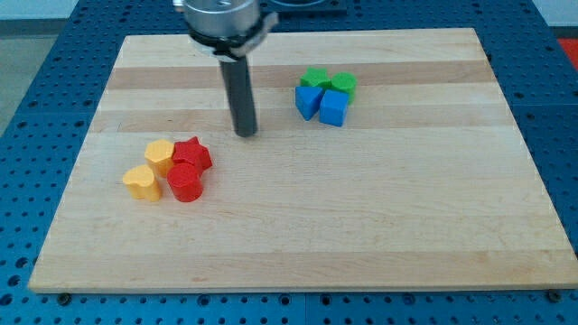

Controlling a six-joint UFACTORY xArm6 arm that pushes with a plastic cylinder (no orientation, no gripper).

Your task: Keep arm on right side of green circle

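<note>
my tip (245, 134) rests on the table (406, 217) at centre-left, well apart from every block; the rod carries no hand, so none shows. the green circle (343, 84) sits toward the view's top right of centre, touching a green star (315, 77), a blue cube (333, 108) and a blue block (308, 100), shape unclear. my tip stands to the view's left of that cluster. a second cluster lies lower left: red star (193, 154), red cylinder (184, 181), yellow hexagon (160, 154), yellow heart (141, 182). the view's right and bottom stretches of the table hold no blocks up to the edges.
</note>
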